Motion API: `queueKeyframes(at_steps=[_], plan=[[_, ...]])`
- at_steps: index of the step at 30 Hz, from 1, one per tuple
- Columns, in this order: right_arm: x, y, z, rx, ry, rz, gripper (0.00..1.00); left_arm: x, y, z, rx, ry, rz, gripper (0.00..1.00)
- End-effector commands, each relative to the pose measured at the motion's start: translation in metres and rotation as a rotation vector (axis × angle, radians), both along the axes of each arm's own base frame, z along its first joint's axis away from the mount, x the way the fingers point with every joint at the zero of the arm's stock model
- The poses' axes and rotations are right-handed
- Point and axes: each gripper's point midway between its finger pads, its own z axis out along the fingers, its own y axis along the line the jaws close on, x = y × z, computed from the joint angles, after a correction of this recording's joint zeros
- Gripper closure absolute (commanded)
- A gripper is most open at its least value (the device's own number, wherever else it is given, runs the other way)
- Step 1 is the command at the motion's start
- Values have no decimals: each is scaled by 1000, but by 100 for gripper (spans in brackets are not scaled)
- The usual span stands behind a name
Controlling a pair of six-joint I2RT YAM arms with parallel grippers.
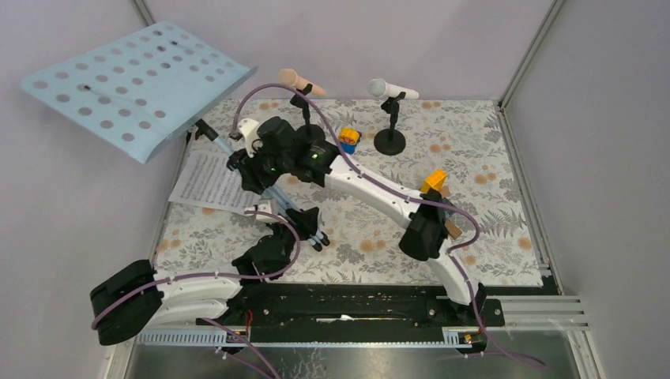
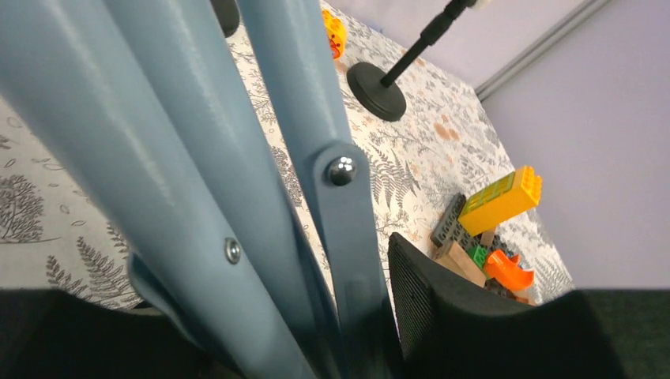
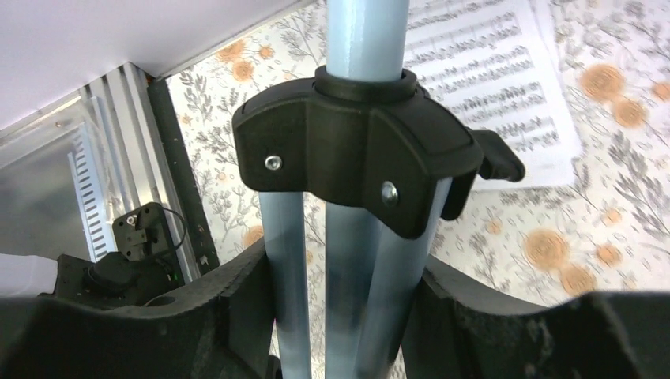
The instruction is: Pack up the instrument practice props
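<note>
Floral-print desk (image 1: 490, 158): small multicolour block (image 1: 349, 140) near back; yellow brick (image 2: 502, 201) tops mixed block pile (image 2: 462, 260).

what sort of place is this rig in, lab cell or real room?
Probably an enclosed lab test cell, not a real room: plain walls with metal corner posts, a black mounting rail at the near edge, and staged props like the music rack.

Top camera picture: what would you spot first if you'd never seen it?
The big light-blue music rack full of holes, tilted at the far left. The right pincer clamps its folded tripod legs; the left pincer straddles them nearer the feet. At the far edge, a pink microphone and a white microphone perch on black stands.
</note>
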Motion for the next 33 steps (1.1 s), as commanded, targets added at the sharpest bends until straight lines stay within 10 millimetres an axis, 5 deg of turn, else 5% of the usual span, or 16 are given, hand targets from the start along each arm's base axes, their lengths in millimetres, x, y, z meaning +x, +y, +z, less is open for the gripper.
queueKeyframes(at_steps=[1, 8, 18, 25, 33], plan=[[22, 40, 44, 187, -187, 55, 100, -9, -5, 29, 68, -111, -66, 100], [37, 46, -32, 82, -163, 21, 100, -16, 2, -1, 59, -18, -68, 100], [82, 20, -107, -70, -161, -156, 100, -27, -7, -30, 49, 52, -145, 100], [119, -14, -132, -198, -262, -384, 100, -43, -23, -68, 41, 181, -243, 100], [149, -49, -152, -323, -355, -576, 100, -54, -18, -92, 15, 283, -245, 100]])
